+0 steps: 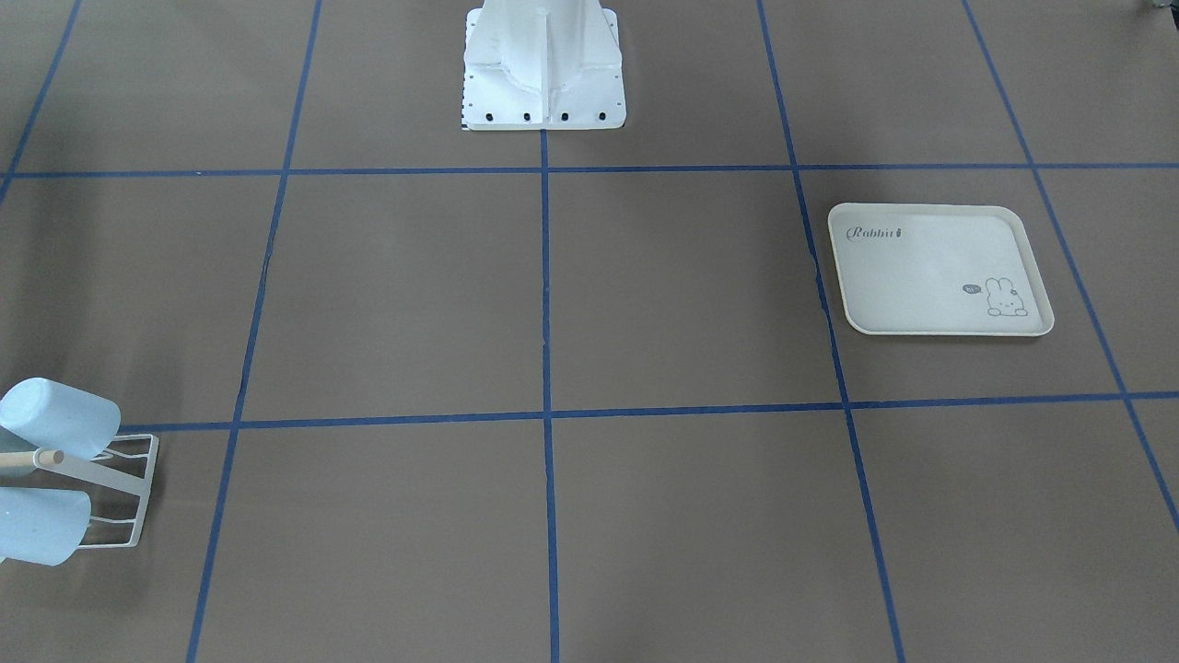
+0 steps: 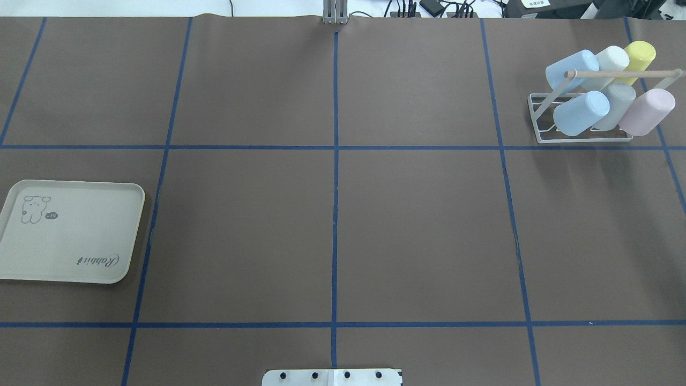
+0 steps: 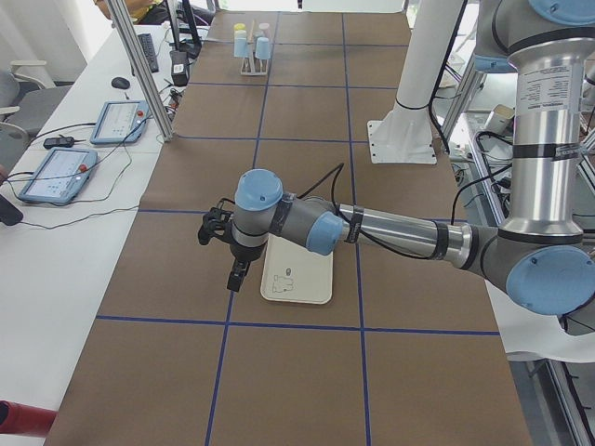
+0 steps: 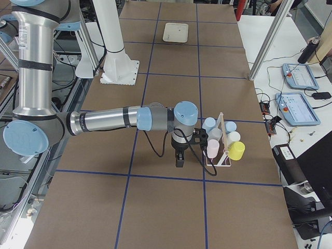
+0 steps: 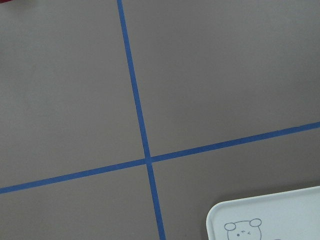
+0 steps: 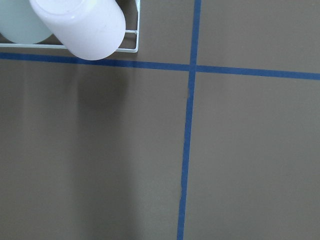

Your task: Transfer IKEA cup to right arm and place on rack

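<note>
Along the near edge of the tabletop, midway, sits the robot's white base plate. Farther out, against the left edge, a cream tray with a rabbit drawing lies flat. The left gripper hangs over the tabletop just past the tray's far side, pointing down. Its wrist camera looks onto a crossing of blue tape lines, with one tray corner low in the picture. Only the side view shows this gripper, so I cannot tell whether its fingers are spread or closed. On the right half, the right gripper also points down over bare tabletop, on the robot's side of the rack. It is near the pink cup and apart from it. Its wrist camera catches that cup's rounded end and a corner of the wire frame. It too shows only from the side, so I cannot tell whether it is spread or closed. The rack stands in the far right corner of the tabletop, a white wire frame with a wooden peg running along its length above the cups. Six cups lean on it in two rows. The nearer row holds a blue cup, a grey cup and the pink cup. The farther row holds a second blue cup, a white cup and a yellow cup. All six are well apart from the left gripper, and I cannot tell which one the task means.
</note>
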Robot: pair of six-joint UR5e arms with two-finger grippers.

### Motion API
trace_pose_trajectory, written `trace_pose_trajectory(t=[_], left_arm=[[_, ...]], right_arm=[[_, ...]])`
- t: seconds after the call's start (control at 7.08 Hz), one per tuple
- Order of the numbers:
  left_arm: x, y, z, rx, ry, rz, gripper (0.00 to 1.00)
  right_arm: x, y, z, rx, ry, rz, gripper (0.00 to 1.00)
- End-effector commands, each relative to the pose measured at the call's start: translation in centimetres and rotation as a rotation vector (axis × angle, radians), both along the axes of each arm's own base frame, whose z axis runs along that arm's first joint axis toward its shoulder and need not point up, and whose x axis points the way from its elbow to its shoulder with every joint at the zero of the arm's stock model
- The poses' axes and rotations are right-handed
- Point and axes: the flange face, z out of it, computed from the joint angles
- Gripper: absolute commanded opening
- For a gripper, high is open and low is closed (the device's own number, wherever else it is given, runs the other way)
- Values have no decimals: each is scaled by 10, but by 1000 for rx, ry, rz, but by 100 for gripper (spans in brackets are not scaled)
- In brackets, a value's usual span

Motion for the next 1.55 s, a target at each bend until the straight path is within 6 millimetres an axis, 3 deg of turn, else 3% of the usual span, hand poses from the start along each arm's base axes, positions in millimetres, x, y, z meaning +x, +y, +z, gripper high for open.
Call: trace_pose_trajectory(t=[0.0,0.42,1.41], left_arm=[[4,1,-6,-3,57,22,100],[5,3,-11,7,68,28,100],[5,3,-16,19,70,29,100]], right_arm=[[1,1,8,-20,-4,4,100],[-1,-2,0,-4,-27,4,100],[-1,-4,7,13,-28,3,100]])
